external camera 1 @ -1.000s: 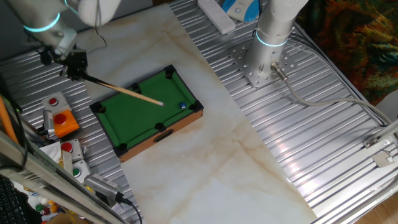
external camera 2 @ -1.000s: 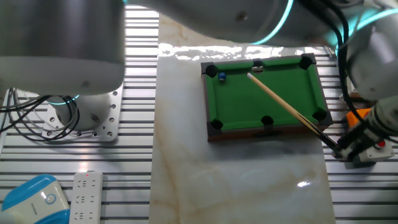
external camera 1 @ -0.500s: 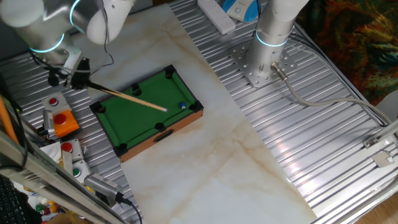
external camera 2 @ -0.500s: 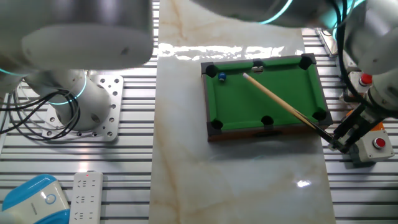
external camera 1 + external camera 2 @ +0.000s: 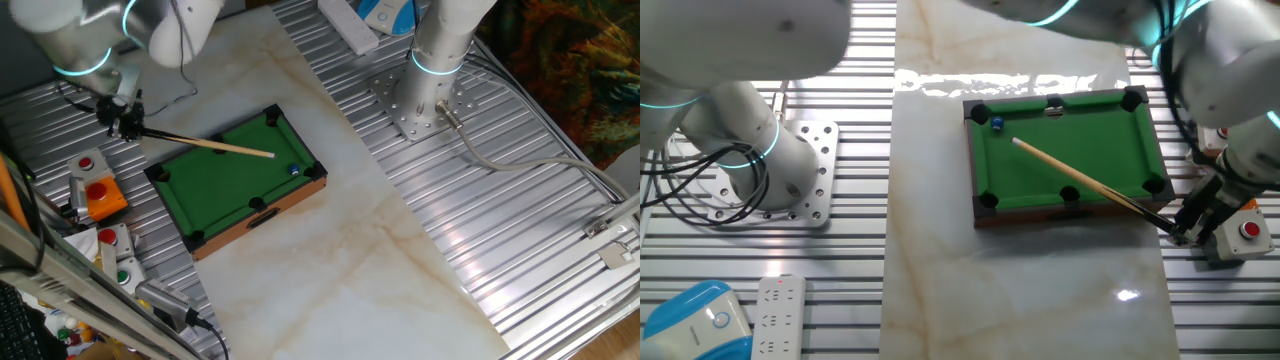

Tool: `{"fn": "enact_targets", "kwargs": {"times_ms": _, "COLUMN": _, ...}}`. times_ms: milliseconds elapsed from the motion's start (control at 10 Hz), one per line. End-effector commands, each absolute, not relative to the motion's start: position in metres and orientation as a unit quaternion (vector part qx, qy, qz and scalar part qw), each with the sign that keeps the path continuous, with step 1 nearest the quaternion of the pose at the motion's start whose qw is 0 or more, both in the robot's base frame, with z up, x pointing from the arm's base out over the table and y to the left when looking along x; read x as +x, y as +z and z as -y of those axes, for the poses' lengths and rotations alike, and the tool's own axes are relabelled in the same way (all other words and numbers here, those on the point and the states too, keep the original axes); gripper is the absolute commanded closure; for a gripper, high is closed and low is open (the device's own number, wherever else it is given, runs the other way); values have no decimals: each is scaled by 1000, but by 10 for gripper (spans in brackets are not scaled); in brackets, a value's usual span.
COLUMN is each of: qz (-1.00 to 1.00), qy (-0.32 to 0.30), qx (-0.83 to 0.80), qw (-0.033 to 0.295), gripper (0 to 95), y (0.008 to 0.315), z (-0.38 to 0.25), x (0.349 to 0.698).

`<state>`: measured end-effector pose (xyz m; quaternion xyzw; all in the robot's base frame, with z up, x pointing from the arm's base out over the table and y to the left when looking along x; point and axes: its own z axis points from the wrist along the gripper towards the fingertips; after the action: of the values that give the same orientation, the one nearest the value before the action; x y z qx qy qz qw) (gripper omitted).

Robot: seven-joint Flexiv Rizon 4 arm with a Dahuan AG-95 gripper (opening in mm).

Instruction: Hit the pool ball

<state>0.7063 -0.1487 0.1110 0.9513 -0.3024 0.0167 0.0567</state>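
Note:
A miniature green pool table (image 5: 225, 185) (image 5: 1080, 165) sits on the marble slab. The tiny blue pool ball (image 5: 294, 170) (image 5: 997, 124) lies near a corner pocket. My gripper (image 5: 122, 122) (image 5: 1188, 226) is shut on the butt of a thin wooden cue stick (image 5: 210, 146) (image 5: 1090, 182), just off the table's end. The cue reaches over the felt. Its tip (image 5: 272, 155) (image 5: 1015, 142) is a short way from the ball and does not touch it.
An orange button box (image 5: 95, 193) and a second button box (image 5: 1238, 232) lie next to the gripper. The arm's base (image 5: 425, 100) (image 5: 790, 185) stands on the ribbed metal top. A white power strip and a blue-white device (image 5: 695, 320) lie nearby.
The gripper has swung the cue: the tip has moved across the felt closer to the blue ball. The ball has not moved.

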Motion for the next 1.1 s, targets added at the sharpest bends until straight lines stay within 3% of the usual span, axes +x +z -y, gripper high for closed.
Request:
{"fn": "enact_targets", "kwargs": {"times_ms": 100, "qz": 338, "qy": 22, "qx": 939, "qw": 54, "gripper": 950, "y": 112, "z": 150, "x": 708}}
{"fn": "enact_targets", "kwargs": {"times_ms": 1100, "qz": 346, "qy": 27, "qx": 937, "qw": 50, "gripper": 950, "y": 110, "z": 151, "x": 708}}
